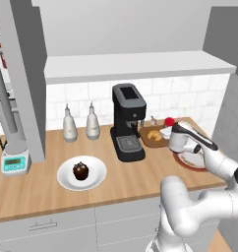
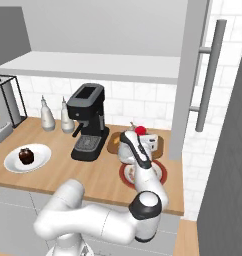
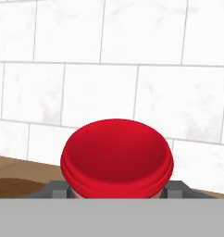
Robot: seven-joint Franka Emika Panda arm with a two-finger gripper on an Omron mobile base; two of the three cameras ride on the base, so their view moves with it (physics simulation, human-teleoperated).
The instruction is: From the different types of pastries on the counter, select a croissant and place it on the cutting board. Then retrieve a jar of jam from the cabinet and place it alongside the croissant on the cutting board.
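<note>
My gripper (image 3: 115, 189) is shut on the jar of jam (image 3: 116, 157), whose red lid sits between the two finger tips, facing the tiled wall. From the left base, the jar of jam (image 1: 169, 121) is at the back right end of the cutting board (image 1: 149, 141), held in the gripper (image 1: 168, 128). I cannot tell whether the jar touches the board. The golden croissant (image 1: 153, 134) lies on the board just left of the jar. From the right base, the jar (image 2: 140, 130) shows above the arm's wrist, over the cutting board (image 2: 113, 145).
A black coffee machine (image 1: 127, 120) stands just left of the board. A red-rimmed plate (image 1: 191, 161) lies under the forearm. The chocolate muffin (image 1: 80, 171) sits on a white plate (image 1: 67, 181) front left, with two grey-white bottles (image 1: 69, 124) behind it. A cabinet shelf (image 1: 135, 65) overhangs the counter.
</note>
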